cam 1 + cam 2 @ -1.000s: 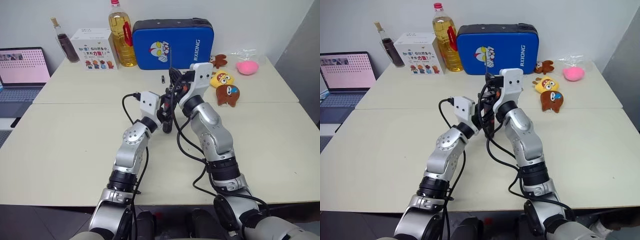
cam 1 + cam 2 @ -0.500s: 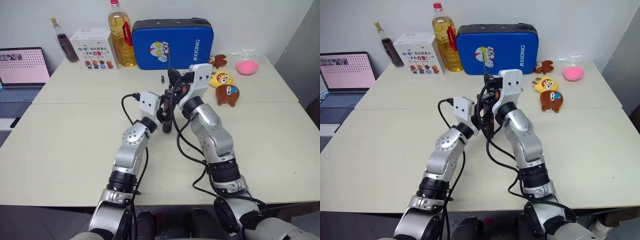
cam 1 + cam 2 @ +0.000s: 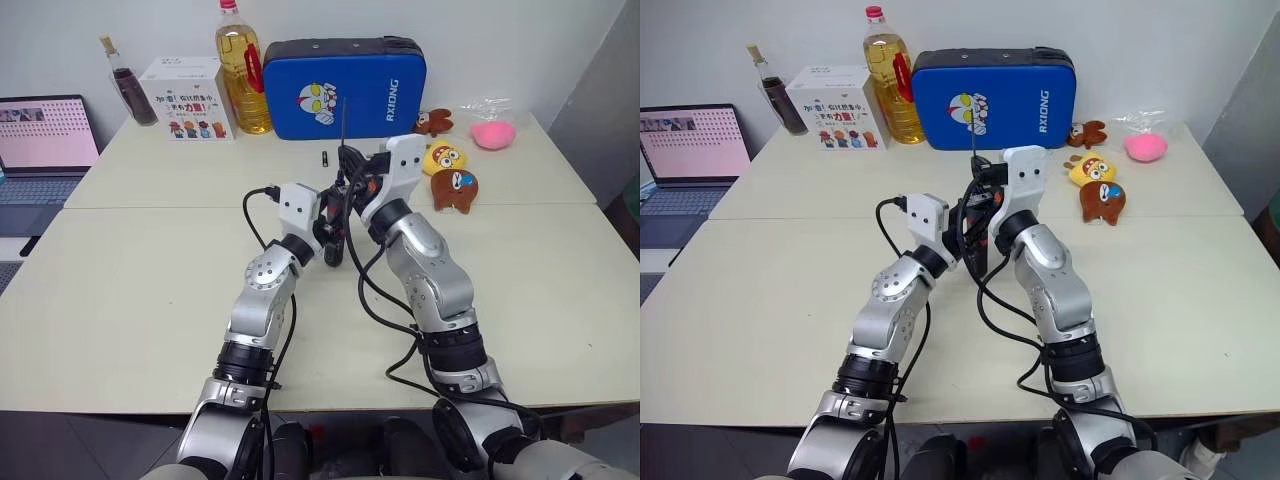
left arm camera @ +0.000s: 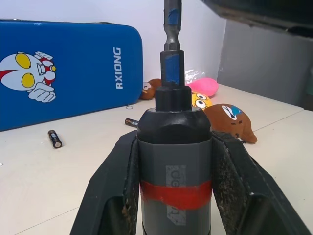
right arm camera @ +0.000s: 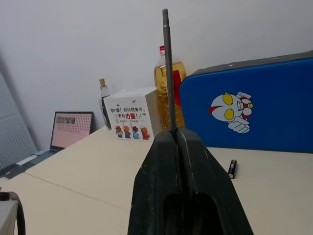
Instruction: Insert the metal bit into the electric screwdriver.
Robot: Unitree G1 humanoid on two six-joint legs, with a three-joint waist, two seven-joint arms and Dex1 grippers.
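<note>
My left gripper (image 4: 174, 142) is shut on the electric screwdriver (image 4: 174, 171), a black tool with a red band, and holds it tip up above the middle of the table. The metal bit (image 5: 167, 68), a thin grey rod, stands upright between the shut fingers of my right gripper (image 5: 176, 133). In the left wrist view the bit's thicker blue-marked shank (image 4: 172, 29) comes down onto the screwdriver's tip; how deep it sits I cannot tell. In the left eye view the two grippers meet at the centre, right gripper (image 3: 348, 178) just above left gripper (image 3: 333, 235), with the bit's free end (image 3: 344, 120) pointing up.
A blue case (image 3: 345, 88), an oil bottle (image 3: 243, 80), a white box (image 3: 185, 100) and a dark bottle (image 3: 128, 90) line the table's far edge. A laptop (image 3: 45, 130) sits far left. Plush toys (image 3: 452, 178) lie at the right. A small battery (image 3: 325, 158) lies behind the grippers.
The right gripper has wobbled slightly with the bit. Both grips hold and neither hand has travelled.
</note>
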